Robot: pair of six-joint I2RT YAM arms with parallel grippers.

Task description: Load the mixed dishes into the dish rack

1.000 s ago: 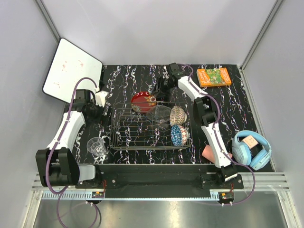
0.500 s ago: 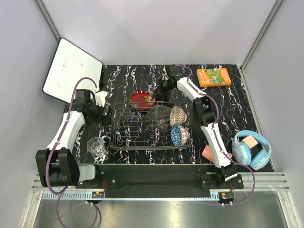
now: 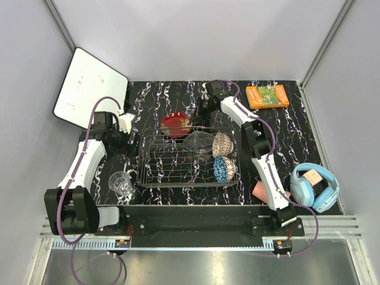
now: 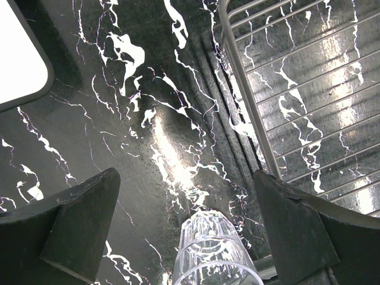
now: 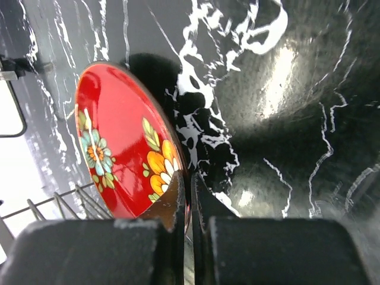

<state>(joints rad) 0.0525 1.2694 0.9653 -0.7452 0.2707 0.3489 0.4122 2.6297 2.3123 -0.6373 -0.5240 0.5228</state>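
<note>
Top view: dish rack mid-table. Clear glass bowl, beige-brown patterned bowl and blue patterned bowl inside, right half. Red gold-patterned dish at rack's far edge, right fingers at its rim. Clear glass cup on table left of rack. Salmon-pink cup by right arm base.

Left wrist: left fingers spread wide, holding nothing. Glass cup on table beyond them, beside rack.

Right wrist: right fingers clenched on red dish rim. Dish tilted on edge, next to rack wires.

Top: high behind, over whole surface. Wrists close, facing down: left on rack edge, right on red dish, both also in top.
</note>
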